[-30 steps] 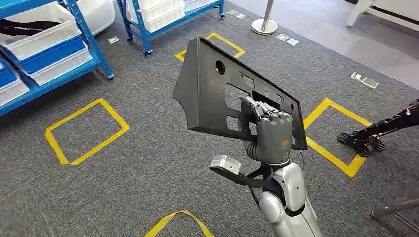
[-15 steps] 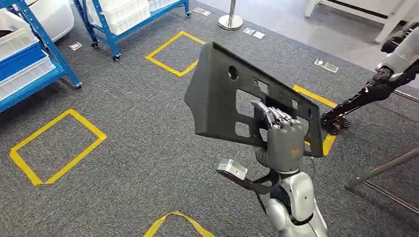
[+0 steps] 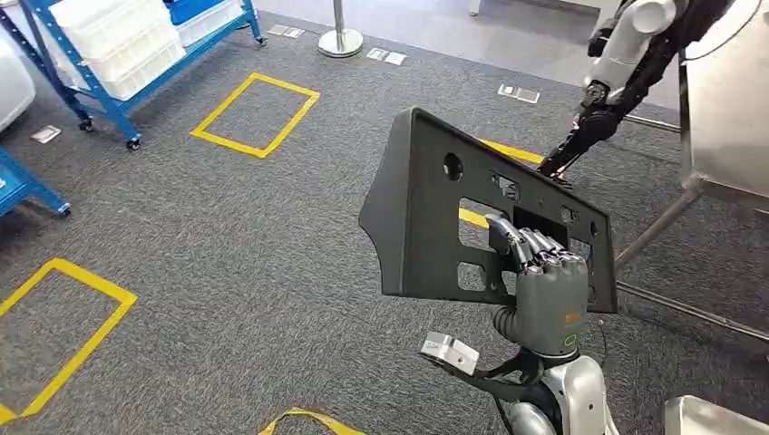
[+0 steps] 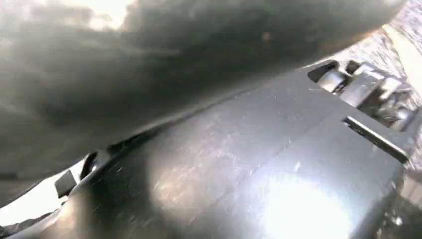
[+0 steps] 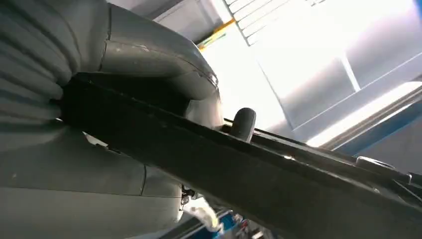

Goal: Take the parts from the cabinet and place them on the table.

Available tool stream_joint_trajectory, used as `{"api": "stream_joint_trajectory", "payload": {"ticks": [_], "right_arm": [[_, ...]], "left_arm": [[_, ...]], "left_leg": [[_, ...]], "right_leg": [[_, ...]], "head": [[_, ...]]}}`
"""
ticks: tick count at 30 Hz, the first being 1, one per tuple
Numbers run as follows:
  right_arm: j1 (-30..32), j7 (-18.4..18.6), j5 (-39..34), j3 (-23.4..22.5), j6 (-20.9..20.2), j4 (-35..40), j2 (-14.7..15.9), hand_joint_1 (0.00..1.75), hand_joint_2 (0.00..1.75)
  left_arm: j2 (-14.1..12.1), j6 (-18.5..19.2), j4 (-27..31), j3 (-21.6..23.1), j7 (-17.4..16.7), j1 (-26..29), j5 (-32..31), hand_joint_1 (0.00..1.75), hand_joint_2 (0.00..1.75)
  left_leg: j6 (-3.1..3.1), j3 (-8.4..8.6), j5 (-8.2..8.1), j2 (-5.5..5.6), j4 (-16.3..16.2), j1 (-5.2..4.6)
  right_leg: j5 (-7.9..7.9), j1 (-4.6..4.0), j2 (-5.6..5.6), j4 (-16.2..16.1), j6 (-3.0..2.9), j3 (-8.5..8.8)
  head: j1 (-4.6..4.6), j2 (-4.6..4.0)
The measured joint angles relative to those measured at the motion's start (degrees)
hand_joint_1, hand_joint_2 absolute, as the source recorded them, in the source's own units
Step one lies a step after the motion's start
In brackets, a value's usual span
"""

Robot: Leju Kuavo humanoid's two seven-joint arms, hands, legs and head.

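A dark grey plastic panel [image 3: 426,208] with several cut-outs stands upright in the head view, in mid-air over the carpet. My right hand [image 3: 544,285] grips it at its lower right, fingers hooked through a cut-out. The right wrist view shows the panel's edge [image 5: 249,169] clamped under the grey thumb [image 5: 149,69] of that hand. The left wrist view gives just dark, blurred shapes close to the lens, so my left hand's state is unreadable.
A steel table [image 3: 725,109] with slanted legs stands at the right, and another robot's arm [image 3: 626,63] reaches down beside it. Blue shelving with white bins [image 3: 118,45] is at the far left. Yellow tape squares [image 3: 254,113] mark the carpet. A post base [image 3: 340,36] stands behind.
The camera has turned right: the shelving has slid off left, while the steel table and the other robot's arm have come further in. The panel stays gripped in my right hand.
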State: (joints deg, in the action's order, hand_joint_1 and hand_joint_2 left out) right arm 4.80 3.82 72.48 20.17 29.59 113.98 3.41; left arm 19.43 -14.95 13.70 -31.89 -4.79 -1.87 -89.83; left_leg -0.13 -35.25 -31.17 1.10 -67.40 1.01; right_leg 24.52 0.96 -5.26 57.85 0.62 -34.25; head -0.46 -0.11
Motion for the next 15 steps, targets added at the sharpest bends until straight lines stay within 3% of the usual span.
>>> {"api": "stream_joint_trajectory", "payload": {"ticks": [1, 2, 3, 5, 6, 7, 8, 9, 11, 12, 13, 14, 15], "right_arm": [[0.23, 0.0, -0.22, -0.06, -0.11, 0.26, 0.04, 1.75, 1.75], [0.35, -0.09, -0.55, -0.11, -0.24, 0.39, 0.11, 1.75, 1.75], [0.39, -0.28, -0.87, -0.15, -0.59, 0.5, 0.22, 1.75, 1.75], [0.55, -0.78, -0.92, -0.15, -0.9, 0.52, 0.28, 1.75, 1.75], [0.55, -0.92, -0.87, -0.13, -1.05, 0.55, 0.28, 1.75, 1.75], [0.55, -1.01, -0.83, -0.15, -1.18, 0.61, 0.31, 1.75, 1.75], [0.43, -1.03, -0.83, -0.13, -1.22, 0.63, 0.33, 1.75, 1.75], [-0.01, -1.03, -0.81, -0.09, -1.29, 0.57, 0.31, 1.75, 1.75], [-0.5, -1.03, -0.27, -0.04, -1.36, 0.35, 0.26, 1.75, 1.75], [-0.48, -1.03, -0.09, -0.04, -1.35, 0.2, 0.26, 1.75, 1.75], [-0.49, -1.03, 0.11, -0.04, -1.36, -0.02, 0.26, 1.75, 1.75], [-0.52, -1.01, 0.15, -0.04, -1.33, -0.18, 0.26, 1.75, 1.75], [-0.54, -1.01, 0.15, -0.07, -1.29, -0.31, 0.26, 1.75, 1.75]], "left_arm": [[-0.02, 0.0, 0.0, 0.0, 0.0, 0.01, -0.02, 0.0, 0.0], [-0.18, 0.0, 0.0, 0.0, 0.0, 0.03, -0.02, 0.0, 0.0], [-0.13, 0.0, -0.13, 0.02, -0.02, 0.0, 0.02, 0.0, 0.0], [-0.13, 0.02, -0.15, 0.02, -0.09, -0.07, 0.46, 0.0, 0.0], [-0.11, 0.02, -0.15, 0.04, -0.09, -0.16, 0.48, 0.0, 0.0], [0.13, 0.0, -0.15, 0.09, -0.18, -0.17, 0.52, 0.0, 0.0], [0.11, -0.02, -0.15, 0.09, -0.18, -0.13, 0.57, 0.0, 0.0], [0.11, -0.09, -0.18, 0.09, -0.22, -0.09, 0.63, 0.0, 0.0], [0.11, -0.13, -0.2, 0.09, -0.22, -0.08, 0.81, 0.0, 0.0], [0.11, -0.13, -0.2, 0.07, -0.22, -0.08, 0.94, 0.0, 0.0], [0.11, -0.15, -0.2, 0.02, -0.22, -0.08, 1.05, 0.0, 0.0], [0.11, -0.22, -0.2, 0.0, -0.22, -0.08, 1.09, 0.0, 0.0], [0.11, -0.33, -0.2, -0.02, -0.22, -0.08, 1.18, 0.0, 0.0]], "left_leg": [[0.49, 2.46, 2.33, 1.88, 4.94, 0.02], [1.11, 3.76, 2.52, 4.95, 7.83, -0.02], [0.8, 3.85, 2.55, 4.27, 8.6, 0.03], [1.19, 3.82, 2.63, 3.01, 8.55, -0.8], [1.58, 3.97, 2.97, 2.21, 9.02, -0.78], [1.95, 4.32, 3.61, 1.3, 10.02, 0.11], [2.12, 4.71, 3.74, 0.81, 10.45, -0.13], [2.37, 4.78, 3.8, -0.22, 10.53, -0.14], [2.39, 4.65, 3.69, -2.13, 10.52, -0.3], [2.35, 4.63, 3.59, -2.95, 10.51, -0.29], [2.23, 4.67, 3.49, -3.66, 10.51, -0.24], [2.0, 4.8, 3.29, -4.45, 10.49, -0.15], [1.66, 5.03, 3.06, -5.12, 10.48, 0.04]], "right_leg": [[0.0, 0.0, -0.73, 0.02, 0.02, 0.13], [-0.04, -0.04, -1.23, 0.14, 0.17, 0.03], [0.02, -0.32, -1.97, 0.32, 0.39, -0.26], [-0.44, 0.52, -3.16, -0.13, 1.23, -0.79], [-0.67, 0.45, -3.96, -0.36, 1.66, -1.1], [-0.54, 0.31, -3.47, 0.29, 1.76, -1.71], [0.28, -0.39, 0.62, 1.86, 1.72, -2.51], [1.99, -0.37, 2.8, 5.24, 1.5, -4.41], [5.53, 0.02, 4.41, 14.9, 1.29, -9.5], [6.14, 0.23, 4.62, 17.79, 1.63, -11.03], [5.65, 0.56, 4.8, 17.7, 2.18, -11.1], [4.07, 0.99, 5.12, 14.48, 3.08, -9.44], [2.14, 1.27, 5.9, 9.11, 3.97, -6.41]], "head": [[0.02, 0.0], [0.15, 0.0], [0.09, 0.0], [-0.02, 0.0], [0.04, 0.0], [0.07, 0.0], [0.29, 0.0], [0.85, 0.0], [0.81, 0.0], [0.85, 0.0], [0.87, 0.0], [0.85, 0.0], [0.85, 0.0]]}}
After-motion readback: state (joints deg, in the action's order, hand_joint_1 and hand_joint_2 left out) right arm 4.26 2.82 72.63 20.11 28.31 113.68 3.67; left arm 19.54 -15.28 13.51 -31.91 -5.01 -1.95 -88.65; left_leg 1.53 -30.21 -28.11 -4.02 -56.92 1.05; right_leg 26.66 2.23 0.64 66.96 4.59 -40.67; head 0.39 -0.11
